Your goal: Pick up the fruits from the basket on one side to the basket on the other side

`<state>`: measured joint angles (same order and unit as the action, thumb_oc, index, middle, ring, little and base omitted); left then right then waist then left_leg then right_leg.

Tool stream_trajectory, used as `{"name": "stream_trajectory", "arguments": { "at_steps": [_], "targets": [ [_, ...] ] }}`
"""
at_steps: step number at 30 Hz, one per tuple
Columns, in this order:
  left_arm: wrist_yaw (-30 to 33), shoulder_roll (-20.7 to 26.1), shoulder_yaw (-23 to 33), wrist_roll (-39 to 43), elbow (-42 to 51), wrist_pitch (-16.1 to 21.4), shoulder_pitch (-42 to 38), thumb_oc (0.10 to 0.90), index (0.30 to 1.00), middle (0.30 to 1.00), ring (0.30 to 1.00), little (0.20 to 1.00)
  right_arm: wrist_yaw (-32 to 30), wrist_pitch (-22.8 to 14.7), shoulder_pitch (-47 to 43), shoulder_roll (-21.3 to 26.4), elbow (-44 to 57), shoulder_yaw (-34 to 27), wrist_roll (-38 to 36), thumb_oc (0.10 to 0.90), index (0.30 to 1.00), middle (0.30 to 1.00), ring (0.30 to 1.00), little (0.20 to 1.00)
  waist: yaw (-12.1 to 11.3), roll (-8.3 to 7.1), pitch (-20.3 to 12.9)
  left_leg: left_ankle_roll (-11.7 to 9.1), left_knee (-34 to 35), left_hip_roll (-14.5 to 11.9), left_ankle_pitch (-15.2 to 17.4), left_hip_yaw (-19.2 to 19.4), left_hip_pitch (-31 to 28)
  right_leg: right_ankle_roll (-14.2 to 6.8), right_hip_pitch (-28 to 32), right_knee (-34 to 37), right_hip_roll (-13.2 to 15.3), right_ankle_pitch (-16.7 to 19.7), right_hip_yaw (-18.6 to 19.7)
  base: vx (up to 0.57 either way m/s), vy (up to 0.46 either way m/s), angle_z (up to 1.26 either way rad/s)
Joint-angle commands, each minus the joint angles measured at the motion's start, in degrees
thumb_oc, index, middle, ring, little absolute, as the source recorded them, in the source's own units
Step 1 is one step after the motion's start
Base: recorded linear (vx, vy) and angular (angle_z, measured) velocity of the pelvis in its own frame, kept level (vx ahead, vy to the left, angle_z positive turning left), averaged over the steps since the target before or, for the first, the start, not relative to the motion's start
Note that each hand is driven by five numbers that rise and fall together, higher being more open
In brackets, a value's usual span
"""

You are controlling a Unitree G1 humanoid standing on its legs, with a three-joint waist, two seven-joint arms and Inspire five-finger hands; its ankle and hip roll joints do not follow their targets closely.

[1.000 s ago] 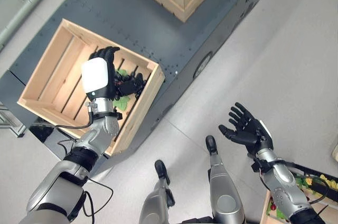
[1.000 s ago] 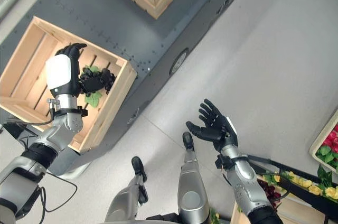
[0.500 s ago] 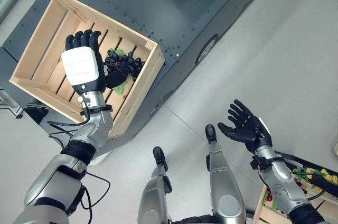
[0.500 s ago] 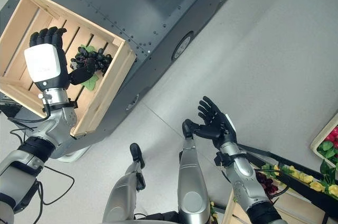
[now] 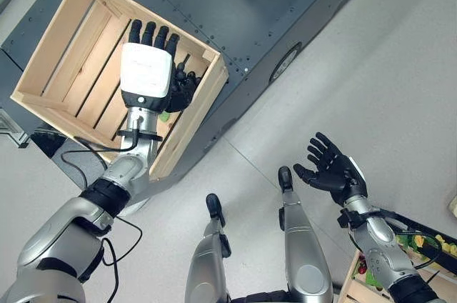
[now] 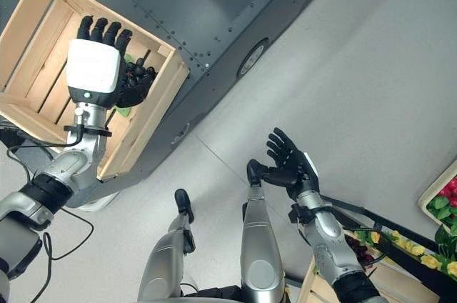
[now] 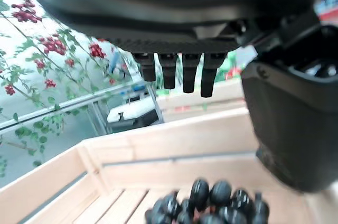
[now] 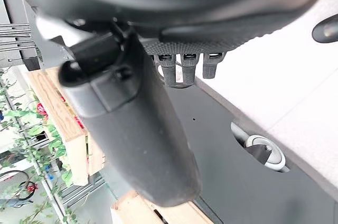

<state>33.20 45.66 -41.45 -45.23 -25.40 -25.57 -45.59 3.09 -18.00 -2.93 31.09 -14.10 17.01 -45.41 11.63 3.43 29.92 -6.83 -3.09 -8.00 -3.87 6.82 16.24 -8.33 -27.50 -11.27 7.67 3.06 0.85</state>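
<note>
Left hand (image 5: 146, 78) over pale slatted wooden crate (image 5: 53, 67) at 10 o'clock, fingers straight, holding nothing. One bunch of dark purple-black grapes (image 5: 187, 88) lies in the crate's corner just beside the thumb; wrist view shows it below the fingertips (image 7: 182, 78), apart. Right hand (image 5: 334, 173) at 4 o'clock above grey floor (image 5: 400, 67), fingers spread, empty. No legible writing.
</note>
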Motion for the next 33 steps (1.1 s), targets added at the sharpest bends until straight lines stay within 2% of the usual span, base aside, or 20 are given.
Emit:
{"name": "stream_trajectory", "arguments": {
  "at_steps": [1, 6, 14, 25, 31, 33],
  "targets": [
    [-6.23, 4.39, 1.41, -6.03, -0.58, -5.42, -5.41, 0.800, 0.900, 0.900, 0.900, 0.900, -1.57, -5.67, 0.73, -0.49, 7.01, -0.88, -0.48, 0.800, 0.900, 0.900, 0.900, 0.900, 2.25, -3.44, -0.13, 1.92, -7.14, 0.30, 0.90, -0.38, 5.06, 3.46, 4.19, 1.47, -2.22, -0.91, 1.51, 0.00, 0.000, 0.00],
    [-10.62, 2.75, 0.00, -6.36, -4.90, -7.39, -7.85, 0.800, 0.900, 0.900, 0.900, 0.900, -1.24, -6.03, 0.78, -0.24, 6.73, -0.93, -0.58, 0.800, 0.900, 0.900, 0.900, 0.900, 3.13, -3.51, -0.13, 1.79, -7.56, 0.26, 0.73, 0.39, 5.98, 3.51, 3.01, 1.34, -2.26, -0.64, 1.78, 0.01, 0.004, -0.01],
    [-13.86, 0.75, 0.05, -8.02, -11.15, -10.67, -9.76, 0.800, 0.900, 0.900, 0.900, 0.900, -0.38, -6.87, 0.13, -0.40, 4.87, -0.67, -0.72, 0.800, 0.900, 0.900, 0.900, 0.900, 3.67, -3.19, -0.13, 1.77, -7.73, 0.46, 0.43, 1.22, 7.21, 3.68, 1.29, 0.97, -2.15, -0.36, 2.03, 0.01, 0.018, -0.04],
    [-20.79, -1.58, -3.12, -15.52, -15.89, -11.18, -13.13, 0.800, 0.900, 0.900, 0.900, 0.900, -2.69, -6.18, -2.06, -1.02, 4.94, 1.15, -0.62, 0.800, 0.900, 0.900, 0.900, 0.900, 3.62, -4.07, -0.13, 1.91, -8.66, 0.50, 0.41, 1.06, 9.72, 3.72, -1.07, 0.19, -2.19, 0.07, 1.80, 0.00, 0.000, 0.00],
    [-21.76, -3.64, -5.07, -17.08, -20.23, -13.36, -15.61, 0.800, 0.900, 0.900, 0.900, 0.900, -3.41, -6.83, -3.23, -1.29, 3.77, 2.26, -1.25, 0.800, 0.900, 0.900, 0.900, 0.900, 3.90, -4.66, -0.13, 1.98, -9.32, 0.52, 0.40, 0.91, 11.21, 3.72, -2.61, -0.63, -2.37, 0.19, 2.00, 0.00, -0.002, -0.01],
    [-17.45, -4.17, -4.86, -15.39, -22.75, -13.65, -16.89, 0.800, 0.900, 0.900, 0.900, 0.900, -3.31, -6.49, -3.52, -1.44, 3.65, 2.51, -1.27, 0.800, 0.900, 0.900, 0.900, 0.900, 4.20, -4.90, -0.13, 1.90, -9.30, 0.54, 0.16, 0.91, 11.70, 3.76, -3.22, -0.77, -2.56, 0.41, 2.16, 0.00, 0.000, 0.00]
  ]
}}
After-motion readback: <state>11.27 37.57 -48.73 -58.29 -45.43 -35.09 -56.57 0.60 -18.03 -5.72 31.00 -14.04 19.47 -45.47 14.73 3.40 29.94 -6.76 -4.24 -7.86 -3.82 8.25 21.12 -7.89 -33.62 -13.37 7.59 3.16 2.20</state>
